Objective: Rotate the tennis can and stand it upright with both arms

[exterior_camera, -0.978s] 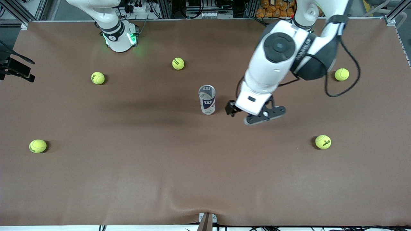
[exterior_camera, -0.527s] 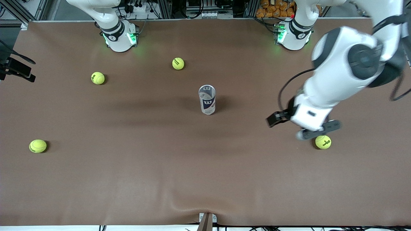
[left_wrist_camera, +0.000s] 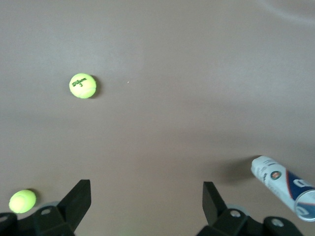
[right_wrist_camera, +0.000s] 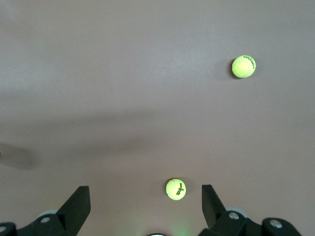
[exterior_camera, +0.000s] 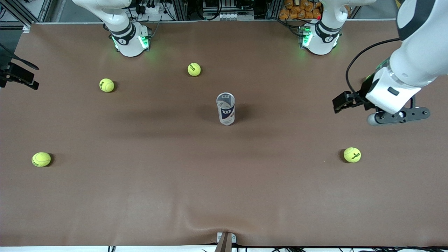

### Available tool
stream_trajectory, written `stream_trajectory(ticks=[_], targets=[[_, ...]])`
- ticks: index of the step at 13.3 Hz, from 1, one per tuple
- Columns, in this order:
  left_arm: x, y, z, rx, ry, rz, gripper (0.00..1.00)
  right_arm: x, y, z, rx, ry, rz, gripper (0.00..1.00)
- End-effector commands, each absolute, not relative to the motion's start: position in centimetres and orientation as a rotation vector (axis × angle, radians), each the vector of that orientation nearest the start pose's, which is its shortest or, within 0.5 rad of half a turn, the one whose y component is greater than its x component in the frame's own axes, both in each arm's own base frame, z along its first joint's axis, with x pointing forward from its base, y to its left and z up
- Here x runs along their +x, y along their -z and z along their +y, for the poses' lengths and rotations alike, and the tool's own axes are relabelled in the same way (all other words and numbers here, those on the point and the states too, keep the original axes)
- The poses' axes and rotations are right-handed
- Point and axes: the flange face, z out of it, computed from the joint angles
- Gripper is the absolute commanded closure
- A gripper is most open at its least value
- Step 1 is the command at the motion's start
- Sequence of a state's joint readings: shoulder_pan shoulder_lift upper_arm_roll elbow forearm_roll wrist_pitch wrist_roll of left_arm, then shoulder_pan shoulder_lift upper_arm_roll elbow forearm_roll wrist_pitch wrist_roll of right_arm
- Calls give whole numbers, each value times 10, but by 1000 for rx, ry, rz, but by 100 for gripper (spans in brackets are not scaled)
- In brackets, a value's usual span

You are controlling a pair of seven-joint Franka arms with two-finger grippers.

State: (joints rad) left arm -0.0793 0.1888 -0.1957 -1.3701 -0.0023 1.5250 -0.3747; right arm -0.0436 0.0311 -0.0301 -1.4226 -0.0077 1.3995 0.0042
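tennis can [exterior_camera: 225,112] at frame centre, long axis vertical, open rim up | left gripper [left_wrist_camera: 146,209] at right edge of front frame, jaws wide, empty, can well apart toward centre | right gripper [right_wrist_camera: 146,209] at left edge of front frame, jaws wide, empty | I judge left arm nearer; uprighting looks done

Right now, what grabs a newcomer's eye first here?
The tennis can standing upright, alone mid-table on the brown cloth. Next, the left gripper, fingers open and empty, up over the left arm's end of the table. Tennis balls lie scattered around, one nearer the camera than that gripper's spot.
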Motion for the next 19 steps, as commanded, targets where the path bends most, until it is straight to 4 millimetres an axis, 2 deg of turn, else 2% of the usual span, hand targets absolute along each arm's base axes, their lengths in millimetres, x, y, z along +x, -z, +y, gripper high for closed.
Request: stream_trajectory(ticks=[1, 3, 6, 7, 8, 9, 10, 12, 13, 16, 19], targets=[[539, -613, -149, -3119, -35, -127, 0, 543, -667, -41, -3151, -81, 117, 0], [520, -617, -138, -3112, -4, -143, 0, 543, -667, -41, -3151, -81, 117, 0], [509, -618, -133, -3107, -5, -118, 0, 543, -667, -41, -3151, -81, 117, 0], [514, -616, -133, -3113, 0, -118, 0, 543, -667, -41, -3151, -81, 117, 0], [524, -613, -122, -3121, 21, -119, 0, 543, -667, -41, -3151, -81, 117, 0], [534, -610, -99, -3139, 22, -92, 0, 543, -667, -41, -3151, -81, 117, 0], [542, -611, -88, -3143, 33, -30, 0, 543, -667, -41, -3151, -81, 117, 0], [546, -613, -85, -3137, 45, 12, 0, 543, -667, -41, -3152, -81, 117, 0], [547, -617, -75, -3132, 55, -1, 0, 543, -667, -41, -3152, -81, 117, 0], [549, -621, -54, -3132, 68, 101, 0, 543, -668, -41, -3153, -78, 117, 0], [551, -620, -27, -3130, 63, 37, 0, 543, -667, -41, -3152, -78, 120, 0]])
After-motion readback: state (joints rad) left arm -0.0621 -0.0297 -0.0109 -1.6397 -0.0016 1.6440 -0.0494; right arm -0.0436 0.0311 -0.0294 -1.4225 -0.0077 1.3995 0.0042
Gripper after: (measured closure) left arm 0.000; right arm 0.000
